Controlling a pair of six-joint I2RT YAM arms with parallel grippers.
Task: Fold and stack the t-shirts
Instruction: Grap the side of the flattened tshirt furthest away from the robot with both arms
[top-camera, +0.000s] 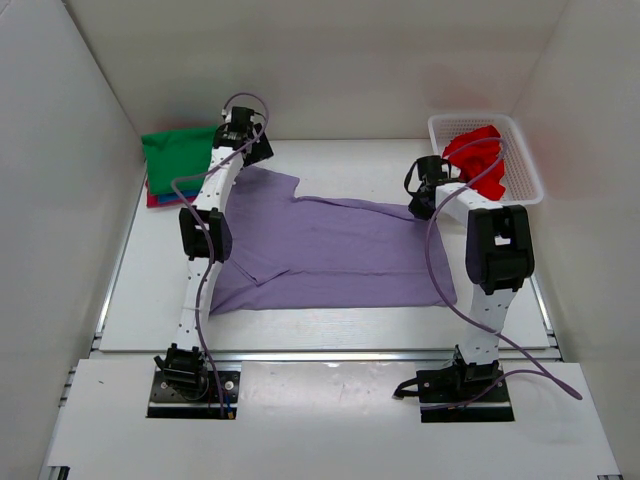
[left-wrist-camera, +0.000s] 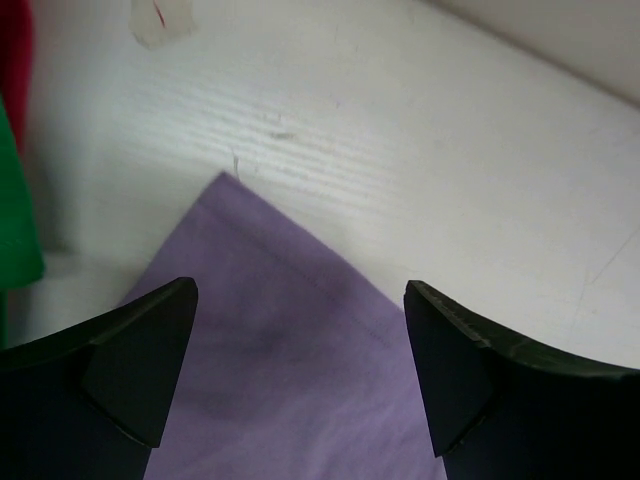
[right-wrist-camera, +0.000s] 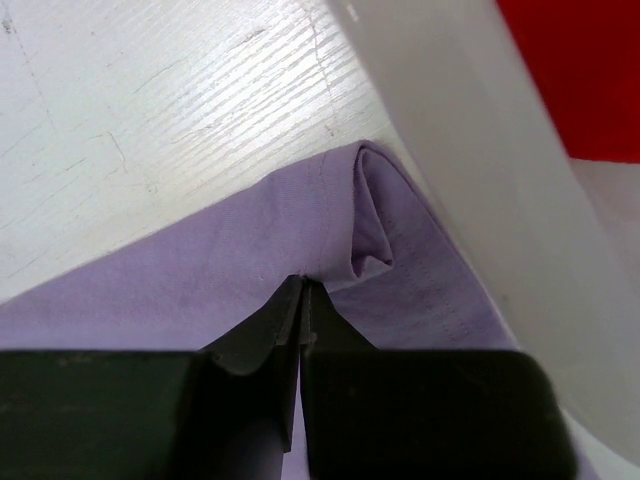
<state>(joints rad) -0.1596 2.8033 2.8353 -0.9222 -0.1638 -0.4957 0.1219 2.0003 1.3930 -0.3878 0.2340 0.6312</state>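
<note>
The lavender-purple t-shirt (top-camera: 330, 250) lies spread flat in the middle of the table. My left gripper (top-camera: 252, 152) is open just above its far left corner (left-wrist-camera: 290, 380), one finger on each side and nothing held. My right gripper (top-camera: 425, 205) is shut on a pinched fold at the shirt's far right corner (right-wrist-camera: 370, 240), close to the basket wall. A folded green t-shirt (top-camera: 178, 150) tops a stack at the far left, with blue and magenta edges (top-camera: 152, 196) showing beneath it. The red t-shirt (top-camera: 478, 160) lies crumpled in the basket.
The white lattice basket (top-camera: 528, 160) stands at the far right; its wall (right-wrist-camera: 470, 150) is right beside my right gripper. White walls enclose the table on the left, back and right. The green stack's edge (left-wrist-camera: 15, 220) is just left of my left gripper.
</note>
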